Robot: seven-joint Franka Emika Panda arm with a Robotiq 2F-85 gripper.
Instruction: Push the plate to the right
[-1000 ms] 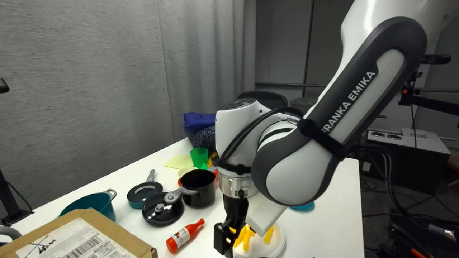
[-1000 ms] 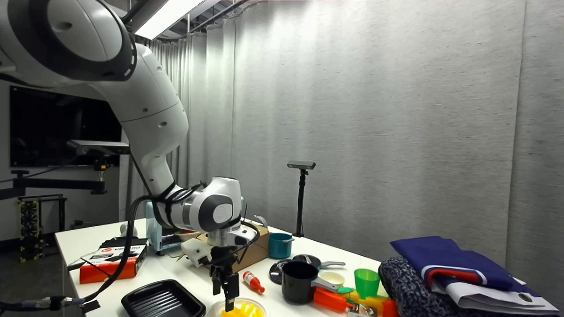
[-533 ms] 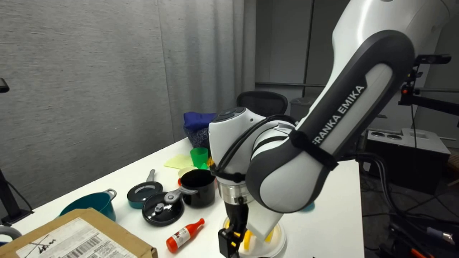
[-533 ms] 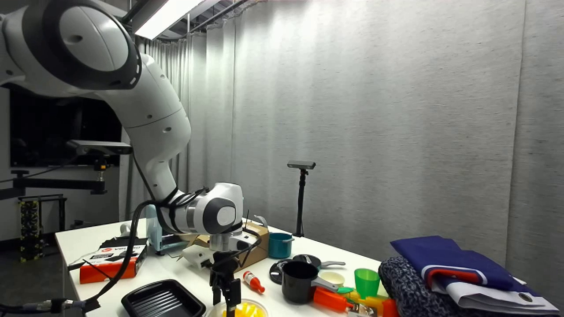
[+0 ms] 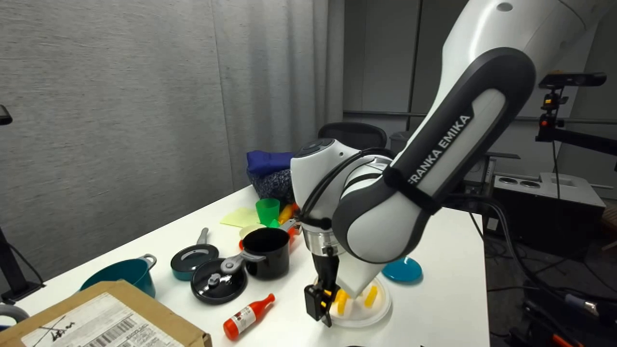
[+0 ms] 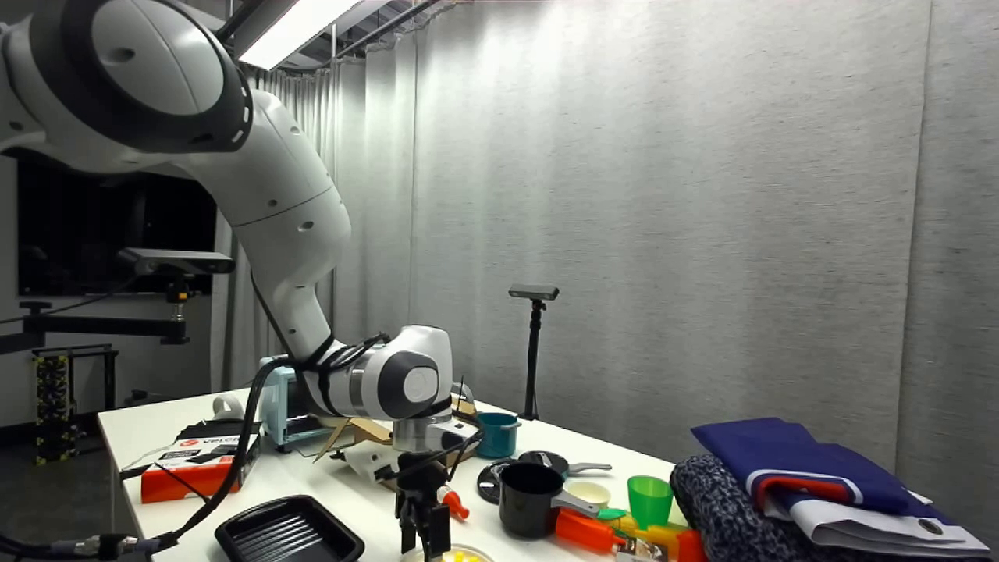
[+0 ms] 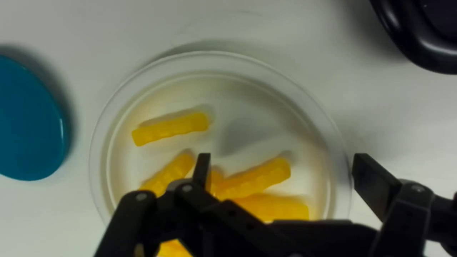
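The round white plate [image 7: 217, 62] with several yellow food-like pieces [image 7: 171, 128] fills the middle of the wrist view. It also lies on the table in an exterior view [image 5: 383, 308] and shows at the bottom edge of an exterior view [image 6: 478, 553]. My gripper [image 7: 282, 160] is open, its fingers wide apart. One finger is over the plate's inside; the other is just outside its rim, seemingly at or touching it. The gripper also shows in both exterior views [image 5: 320, 315] [image 6: 425, 538], low at the plate's near side. The fingers hide part of the plate.
A teal round dish [image 5: 404, 270] lies just beyond the plate. A black ridged tray [image 6: 289, 531] stands beside it. A red bottle [image 5: 249, 316], a black pot [image 5: 266, 253], a black lid [image 5: 219, 282] and a cardboard box [image 5: 106, 318] are on the table.
The gripper first lowered toward the plate. Then gripper and plate shifted together toward the teal dish and away from the black tray. The teal dish is less hidden by the arm.
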